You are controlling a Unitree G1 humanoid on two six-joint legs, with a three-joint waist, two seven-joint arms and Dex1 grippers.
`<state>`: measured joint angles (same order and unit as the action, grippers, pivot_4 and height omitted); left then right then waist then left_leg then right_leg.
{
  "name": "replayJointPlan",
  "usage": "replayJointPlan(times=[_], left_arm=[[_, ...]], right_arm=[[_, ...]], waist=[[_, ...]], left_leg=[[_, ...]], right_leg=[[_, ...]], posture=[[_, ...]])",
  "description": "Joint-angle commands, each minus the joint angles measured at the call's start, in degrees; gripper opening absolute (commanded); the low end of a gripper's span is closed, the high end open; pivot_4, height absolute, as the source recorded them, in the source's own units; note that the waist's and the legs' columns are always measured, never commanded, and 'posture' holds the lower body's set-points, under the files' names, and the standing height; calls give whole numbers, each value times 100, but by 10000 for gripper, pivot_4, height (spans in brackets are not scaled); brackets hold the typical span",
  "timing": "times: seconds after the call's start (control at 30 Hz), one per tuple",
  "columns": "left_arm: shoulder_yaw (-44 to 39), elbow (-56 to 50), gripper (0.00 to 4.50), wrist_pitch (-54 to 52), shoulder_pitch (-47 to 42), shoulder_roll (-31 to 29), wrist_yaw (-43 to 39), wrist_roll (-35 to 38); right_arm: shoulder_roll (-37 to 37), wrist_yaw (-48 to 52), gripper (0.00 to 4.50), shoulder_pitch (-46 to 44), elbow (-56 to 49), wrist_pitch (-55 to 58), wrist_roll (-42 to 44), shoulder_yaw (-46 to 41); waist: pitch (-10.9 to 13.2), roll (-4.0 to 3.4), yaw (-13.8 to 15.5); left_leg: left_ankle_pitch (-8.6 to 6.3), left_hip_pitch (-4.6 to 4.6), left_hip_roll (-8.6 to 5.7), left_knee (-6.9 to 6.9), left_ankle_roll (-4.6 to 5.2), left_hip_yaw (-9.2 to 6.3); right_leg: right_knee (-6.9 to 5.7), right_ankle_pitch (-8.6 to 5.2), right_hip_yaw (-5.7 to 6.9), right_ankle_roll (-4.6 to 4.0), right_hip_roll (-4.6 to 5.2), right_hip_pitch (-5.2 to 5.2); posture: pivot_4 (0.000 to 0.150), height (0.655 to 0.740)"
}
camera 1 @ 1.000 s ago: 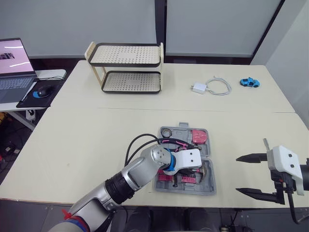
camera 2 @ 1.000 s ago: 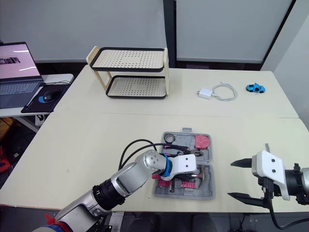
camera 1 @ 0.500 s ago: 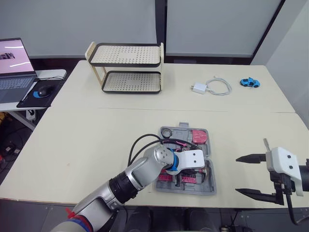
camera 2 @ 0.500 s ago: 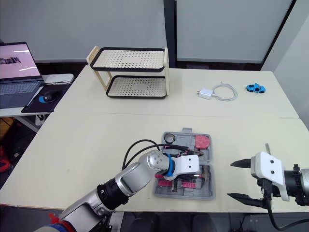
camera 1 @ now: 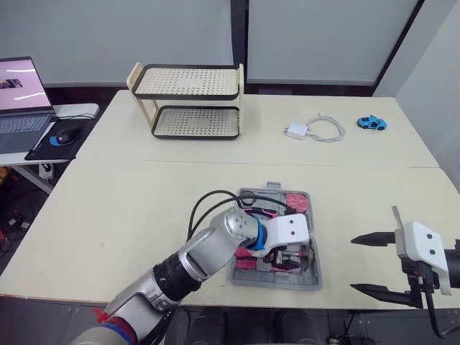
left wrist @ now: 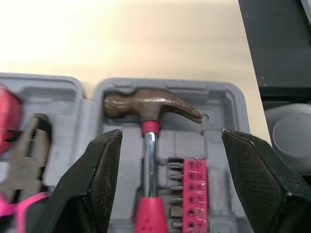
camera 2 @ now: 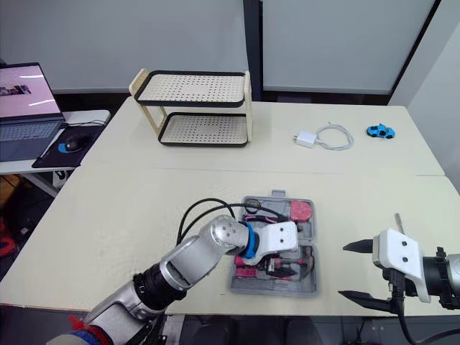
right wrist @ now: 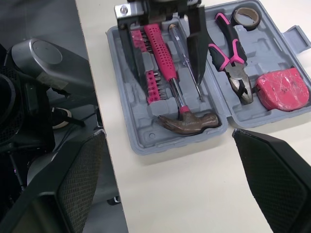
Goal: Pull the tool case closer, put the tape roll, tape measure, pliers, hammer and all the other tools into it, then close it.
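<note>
The grey tool case [camera 1: 241, 276] lies open flat near the table's front edge. Its far half holds a pink tape measure [right wrist: 282, 87], pink-handled pliers [right wrist: 233, 63] and a tape roll [right wrist: 245, 17]. The near half holds the hammer [left wrist: 150, 104] with its pink grip, a screwdriver [right wrist: 187, 60] and a pink bit strip [left wrist: 194, 194]. My left gripper [left wrist: 170, 141] hovers open over the hammer's shaft, its fingers [right wrist: 197, 43] on either side and apart from it. My right gripper [camera 1: 353, 264] stands open and empty, right of the case.
A two-tier perforated rack [camera 1: 188, 100] stands at the back left. A white charger with cable [camera 1: 316, 129] and a blue toy car [camera 1: 371, 123] lie at the back right. A laptop [camera 1: 21, 93] and mouse sit on a side table to the left.
My left gripper has opened and let go of the hammer, which now rests in its slot in the case. The right gripper has barely moved.
</note>
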<state>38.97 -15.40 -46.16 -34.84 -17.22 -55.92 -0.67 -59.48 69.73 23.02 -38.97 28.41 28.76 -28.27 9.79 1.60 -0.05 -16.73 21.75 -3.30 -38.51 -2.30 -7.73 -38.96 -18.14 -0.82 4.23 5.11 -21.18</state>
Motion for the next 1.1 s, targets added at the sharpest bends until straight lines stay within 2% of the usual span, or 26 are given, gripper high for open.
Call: replayJointPlan(times=[0.03,0.07,0.17,0.3,0.47,0.87,1.1], left_arm=[[-607,-9,33867,1218,-53,-242,-480,495],[-673,83,33867,1524,-32,-309,-590,571],[-726,617,28145,2370,93,-735,-1102,646],[-616,1200,15670,3181,208,-946,-1382,480],[-532,1594,242,3620,428,-962,-1390,240],[-436,2445,242,4064,506,-577,-967,-338],[-377,2910,242,4183,511,-550,-920,-636]], right_arm=[[27,-111,45000,-142,-179,17,116,-126],[30,-128,45000,-166,-185,33,130,-117],[60,-248,45000,-261,-206,68,147,-3],[89,-365,45000,-336,-208,95,130,78],[108,-443,45000,-351,-248,137,136,133],[74,-418,45000,-343,-259,191,165,95],[62,-410,45000,-317,-284,226,179,57]], waist=[[0,-1,-3],[-1,-1,-3],[-3,-5,-3],[-3,-5,-1],[-3,-5,6],[-3,-6,-2],[-5,-7,-2]], left_leg=[[1,0,1,-1,-2,1],[2,-1,2,-1,-3,1],[2,-3,3,0,-4,0],[1,-1,-1,0,-3,0],[-1,2,-3,-4,1,-2],[-9,2,-5,-10,15,-2],[-10,0,-5,-15,17,-3]], right_leg=[[0,0,0,0,0,0],[0,0,0,0,0,0],[1,0,1,0,0,0],[1,0,0,0,1,0],[2,0,1,1,4,0],[-1,1,3,1,2,0],[-2,2,3,3,2,4]], posture=[[1500,7400],[1500,7400],[1500,7400],[1500,7400],[1500,7400],[1500,7400],[1500,7400]])
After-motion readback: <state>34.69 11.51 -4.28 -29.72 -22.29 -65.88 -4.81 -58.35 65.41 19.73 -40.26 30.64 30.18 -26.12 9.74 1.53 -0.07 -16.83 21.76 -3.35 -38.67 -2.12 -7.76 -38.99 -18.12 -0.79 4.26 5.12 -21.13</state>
